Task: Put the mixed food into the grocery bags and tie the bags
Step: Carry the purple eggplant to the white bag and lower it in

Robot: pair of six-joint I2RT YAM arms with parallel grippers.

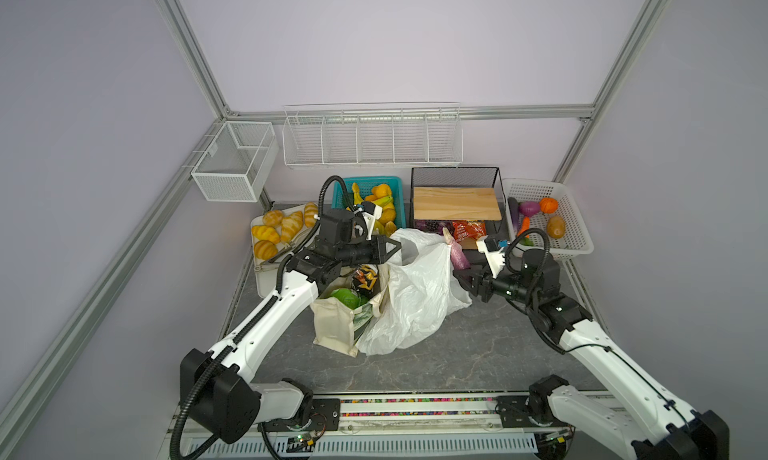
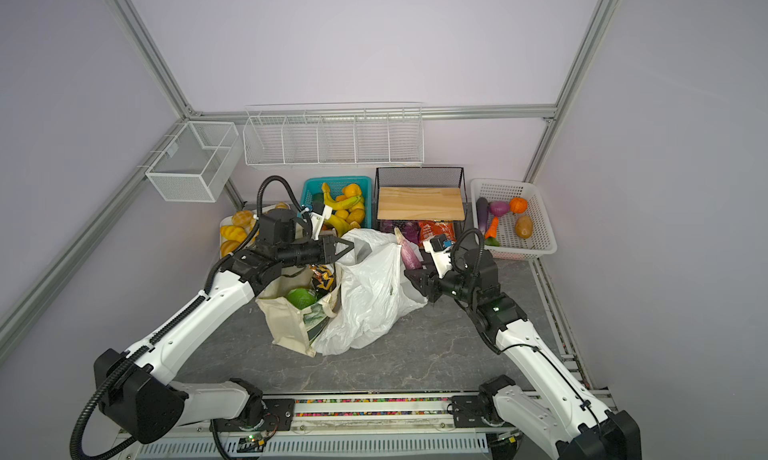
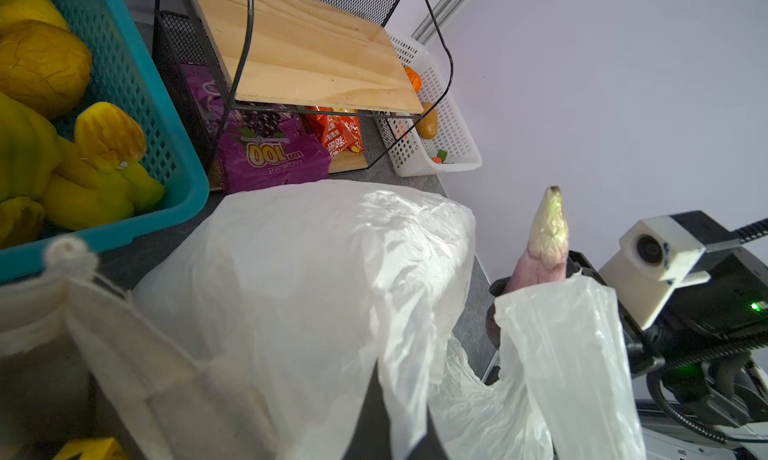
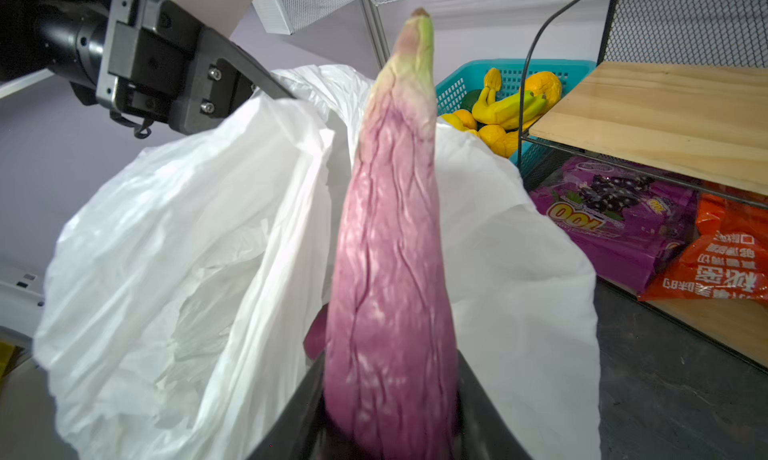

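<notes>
Right wrist view: the right claw, half open, clamps a long purple eggplant poised at the mouth of the white plastic carrier bag. The left claw, fully closed, pinches its rim. Below that claw, the canvas tote holds the green snack bag and zigzag snack bag. Tying remains.

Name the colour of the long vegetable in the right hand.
Pinkish purple with a pale green tip; the vegetable shows best in the right wrist view.

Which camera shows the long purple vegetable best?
Right wrist view: the purple vegetable fills the frame, gripped by the right end effector. Left wrist shows only its tip behind the plastic bag; both top views show it small.
</notes>
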